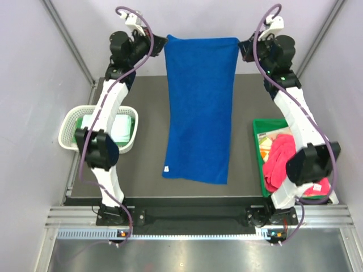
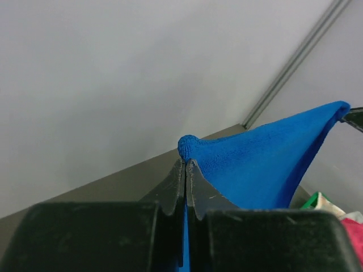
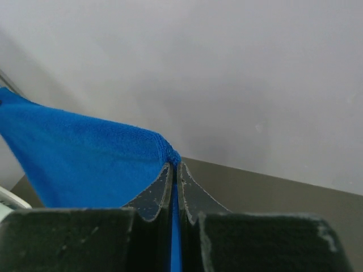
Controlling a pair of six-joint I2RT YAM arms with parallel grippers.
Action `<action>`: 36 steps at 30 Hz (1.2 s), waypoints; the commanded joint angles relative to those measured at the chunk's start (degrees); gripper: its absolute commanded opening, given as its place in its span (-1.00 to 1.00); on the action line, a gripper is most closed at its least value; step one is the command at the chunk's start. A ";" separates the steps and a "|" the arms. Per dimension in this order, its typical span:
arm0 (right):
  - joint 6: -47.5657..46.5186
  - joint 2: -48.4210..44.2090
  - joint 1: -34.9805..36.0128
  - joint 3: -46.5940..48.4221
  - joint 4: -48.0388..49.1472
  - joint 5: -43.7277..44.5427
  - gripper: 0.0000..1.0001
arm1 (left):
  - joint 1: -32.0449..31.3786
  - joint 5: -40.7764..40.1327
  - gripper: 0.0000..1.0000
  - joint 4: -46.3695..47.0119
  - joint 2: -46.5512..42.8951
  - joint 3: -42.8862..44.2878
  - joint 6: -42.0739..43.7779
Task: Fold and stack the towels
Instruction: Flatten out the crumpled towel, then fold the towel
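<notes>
Nearest you, the royal blue towel ends short of the table's near edge, with a small white tag at its near left corner (from overhead you cannot tell whether that hem rests on the surface or hangs just above it). At the right edge, the green bin holds a crumpled pink towel, partly hidden behind the right arm. At the left edge, the white mesh basket holds a pale mint towel, crossed by the left arm.

The blue towel runs open and unfolded up the middle of the table, its top edge stretched nearly straight above the far edge. There your left gripper is clamped on one top corner, a nub of cloth poking out past the tips. Your right gripper pinches the other corner likewise.
</notes>
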 commanded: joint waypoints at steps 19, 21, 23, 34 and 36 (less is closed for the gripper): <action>5.46 15.17 -4.15 -1.62 7.65 -5.33 -0.99 | 1.58 -1.42 -1.00 12.10 14.85 -5.94 0.46; 5.98 12.87 -4.24 -8.01 7.82 -5.50 -1.00 | 1.32 -2.39 -1.00 12.99 11.07 -13.59 0.29; 6.77 9.09 -4.24 -12.77 9.05 -6.03 -1.00 | 0.79 -3.18 -1.00 14.13 8.43 -21.13 0.11; 9.59 -10.24 -3.19 -44.95 13.10 -6.92 -1.00 | -2.29 -10.03 -1.00 17.39 -8.89 -48.85 -1.38; 10.64 -12.44 -3.19 -48.82 12.84 -6.21 -1.00 | -3.25 -10.74 -1.00 16.87 -11.52 -51.92 -1.30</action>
